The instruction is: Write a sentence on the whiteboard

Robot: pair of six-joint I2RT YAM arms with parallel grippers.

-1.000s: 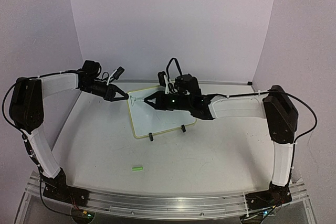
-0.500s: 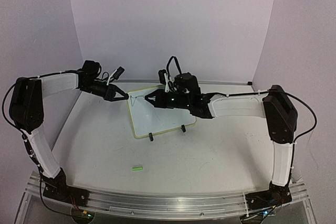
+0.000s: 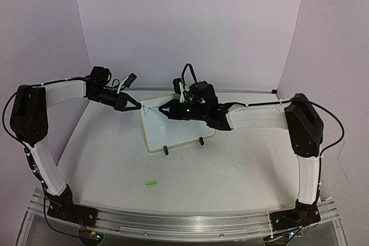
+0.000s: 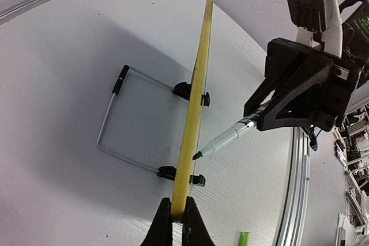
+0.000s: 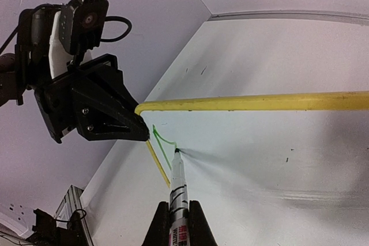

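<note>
Red lettering on the white-barrelled green marker pen (image 5: 177, 197) begins "WHITE", the rest cut off; thin green marker strokes (image 5: 164, 138) on the yellow-framed glossy white board (image 5: 259, 142) spell nothing legible.

Whiteboard (image 3: 173, 132): glossy, smooth white face; pale yellow plastic-looking frame; wire stand (image 4: 108, 113) thin bare metal w/ black caps. Marker (image 4: 226, 139): smooth semi-gloss plastic barrel. Table (image 3: 242, 165) matt white, lightly scuffed; front rail (image 3: 190, 221) brushed metal.

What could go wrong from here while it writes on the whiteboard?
1. The marker tip sits right beside the left gripper, which pinches the whiteboard at its corner; the right gripper might bump it.
2. The whiteboard is propped only on a thin wire stand; pressing hard may tilt it or slip it out of that pinch.
</note>
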